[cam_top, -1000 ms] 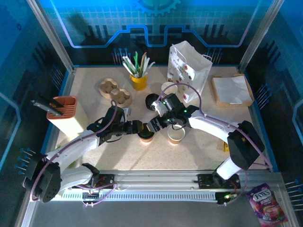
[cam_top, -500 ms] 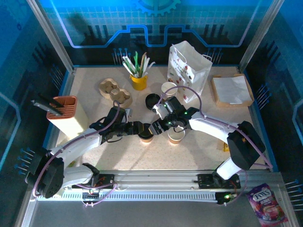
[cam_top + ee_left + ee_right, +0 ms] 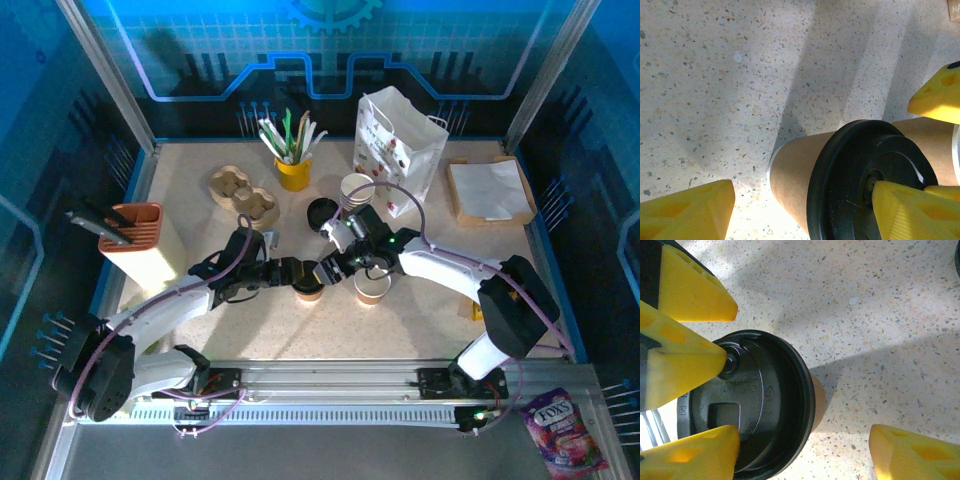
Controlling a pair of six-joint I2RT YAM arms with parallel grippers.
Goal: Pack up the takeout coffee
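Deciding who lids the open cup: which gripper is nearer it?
Right. The right gripper hangs just left of the open cup, at the lidded cup; the left gripper is farther left, beyond that cup.

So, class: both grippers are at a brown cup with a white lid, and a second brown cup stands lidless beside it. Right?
Not quite. The lid is black, not white; the right wrist view shows it plainly. The left gripper and right gripper are at that brown cup, and the second cup stands lidless beside it.

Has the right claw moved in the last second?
Yes. In the top view, the right gripper drew away from the loose black lid, toward the arms' bases and the lidded cup.
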